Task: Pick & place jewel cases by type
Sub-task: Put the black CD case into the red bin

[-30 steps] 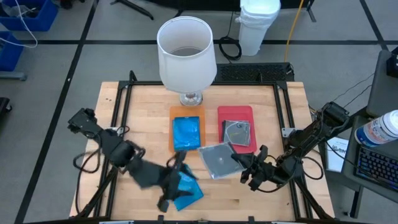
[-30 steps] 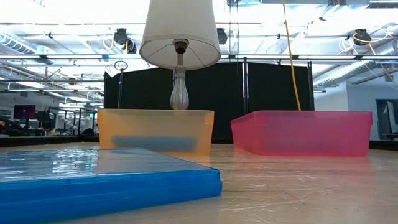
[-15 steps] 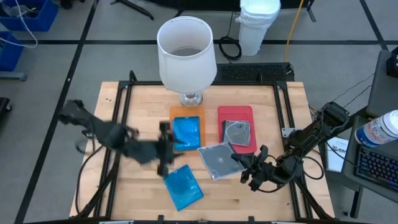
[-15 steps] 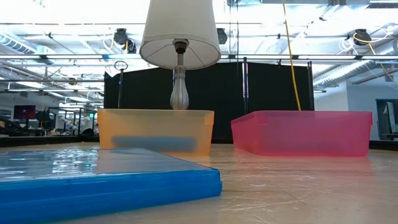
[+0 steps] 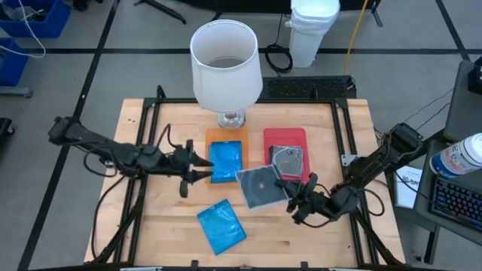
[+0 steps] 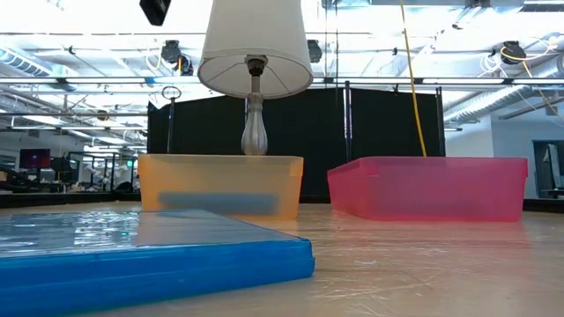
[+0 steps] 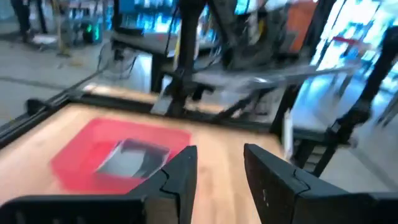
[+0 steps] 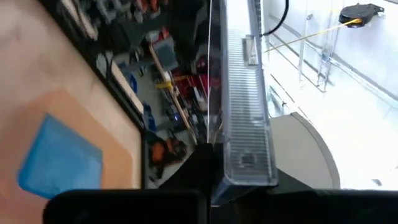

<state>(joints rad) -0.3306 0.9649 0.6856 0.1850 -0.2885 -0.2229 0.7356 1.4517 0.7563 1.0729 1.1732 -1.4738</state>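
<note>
We see right fingers [image 5: 288,197] clamping a clear case [image 5: 258,186] above the worktop [image 5: 331,135], left fingers [image 5: 202,167] parted, empty.

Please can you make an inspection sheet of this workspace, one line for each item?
Surface: wooden table, bare at the front corners.
Job's things: blue jewel case on the table; another blue case in the orange tray; clear case in the red tray; clear jewel case held by the right gripper.
Clutter: lamp.
Grippers: left gripper open, empty, beside the orange tray.
Cables: along the left arm.
Surroundings: white bin.
</note>
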